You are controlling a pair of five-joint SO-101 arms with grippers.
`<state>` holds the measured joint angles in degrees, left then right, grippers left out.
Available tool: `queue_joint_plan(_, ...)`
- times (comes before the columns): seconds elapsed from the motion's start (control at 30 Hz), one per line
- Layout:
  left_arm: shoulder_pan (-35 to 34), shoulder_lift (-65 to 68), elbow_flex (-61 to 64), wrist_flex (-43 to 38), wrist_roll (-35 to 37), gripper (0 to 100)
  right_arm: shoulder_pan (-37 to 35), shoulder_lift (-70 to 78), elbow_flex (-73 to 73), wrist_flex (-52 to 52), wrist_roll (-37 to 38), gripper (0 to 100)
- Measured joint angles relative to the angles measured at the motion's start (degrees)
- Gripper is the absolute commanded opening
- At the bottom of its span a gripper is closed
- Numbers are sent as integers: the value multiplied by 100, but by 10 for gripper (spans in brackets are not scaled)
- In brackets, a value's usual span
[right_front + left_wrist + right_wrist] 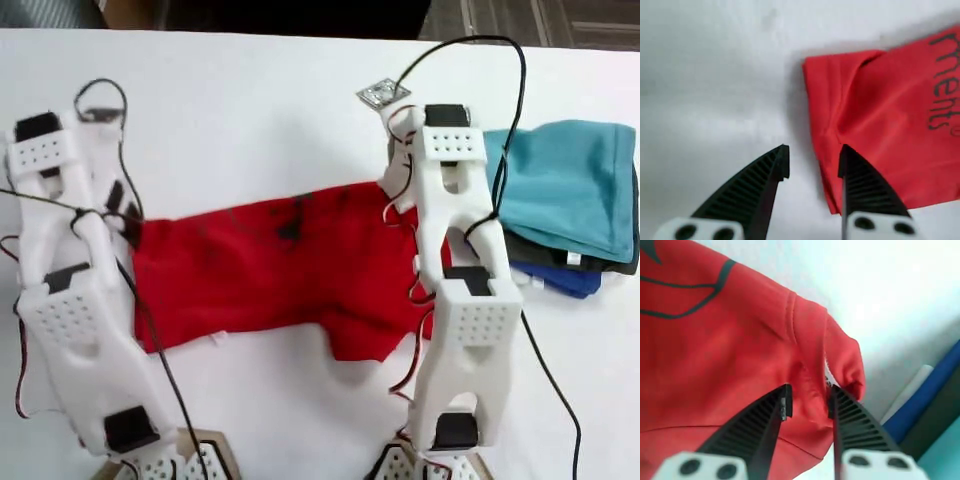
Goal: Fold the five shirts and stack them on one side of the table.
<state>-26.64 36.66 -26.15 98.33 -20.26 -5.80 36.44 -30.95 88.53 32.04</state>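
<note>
A: Status? Start at the arm bases.
B: Left arm [75, 330] stands at 8 o'clock on the white table [250, 110], right arm [465, 330] at 5 o'clock. Both stretch toward the far side.
A: Left gripper?
B: Left gripper [813, 161] is released, jaws apart. It straddles the edge of the red shirt [890, 115]. One finger [865, 192] is over the cloth, the other over bare table.
A: Right one?
B: Right gripper [809, 401] is also spread, not clenched. Its tips are low over the red cloth, with a raised fold by a seam in the gap between them.
A: Where's the shirt overall?
B: Mid-table, lying as a long band from 9 o'clock to 3 o'clock between the two arms, dark print up. Its 9 o'clock end is by the left arm's wrist. Its 3 o'clock end runs under the right arm.
A: Stack?
B: At 3 o'clock, just beyond the right arm. Teal shirt [570, 185] is on top, with a dark shirt [612, 266] under it. A blue shirt [560, 280] is next and a white one lowest, only their edges showing. The arm hides whether the stack touches the red shirt.
A: Anything further out?
B: A small silvery square [383, 94] at 12 o'clock, just beside the right arm's far end.
</note>
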Motion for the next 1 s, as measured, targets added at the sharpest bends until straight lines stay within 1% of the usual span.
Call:
queue_joint_plan(0.13,18,-53,519,-510,316,186,0,0,0,167,0,127)
queue_joint_plan(0.23,35,-70,545,-721,466,186,0,0,0,237,0,127)
queue_joint_plan(0.53,281,-97,545,-1055,993,187,-9,0,0,281,0,127)
queue_joint_plan(0.8,352,-97,545,-1503,1046,187,0,0,0,281,0,127)
queue_joint_plan(0.93,352,53,536,-1574,1055,185,-9,0,0,281,0,127)
queue_joint_plan(1.0,352,220,527,-1574,1187,182,-9,0,0,281,0,127)
